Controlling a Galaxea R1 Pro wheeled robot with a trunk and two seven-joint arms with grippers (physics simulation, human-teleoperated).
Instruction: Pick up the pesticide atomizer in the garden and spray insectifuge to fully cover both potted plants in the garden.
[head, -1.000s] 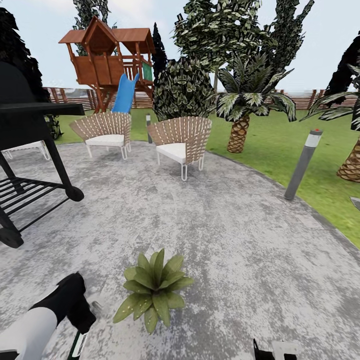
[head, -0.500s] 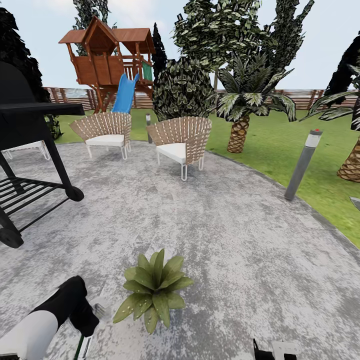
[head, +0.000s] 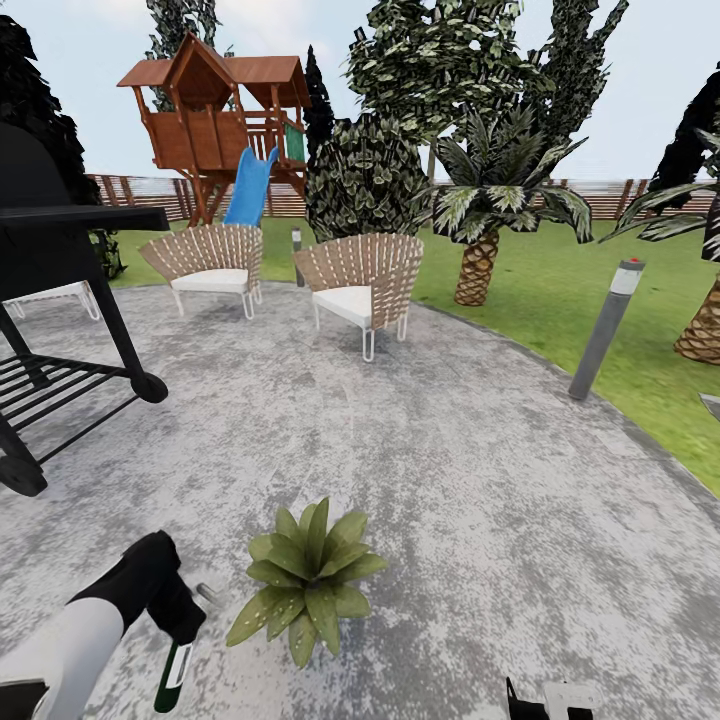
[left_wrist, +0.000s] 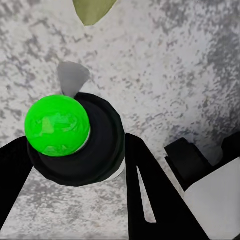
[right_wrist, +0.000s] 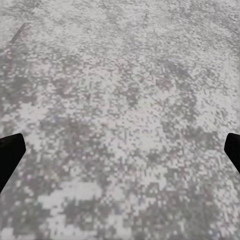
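My left gripper (head: 178, 625) has swung the pesticide atomizer (head: 172, 677) it clamps toward the potted plant (head: 305, 578). Spraying looks next (right gripper (right_wrist: 120, 150) spread wide, empty).

surface: grey paved patio (head: 450, 480) | on it: potted plant (head: 308, 578), two wicker chairs (head: 360, 285), black grill (head: 50, 300)

My left arm reaches forward and down, its hand (head: 180, 640) clamped around the pesticide atomizer (head: 172, 677). My right hand (right_wrist: 120, 150) hangs low, fingers (right_wrist: 9, 155) spread wide apart.
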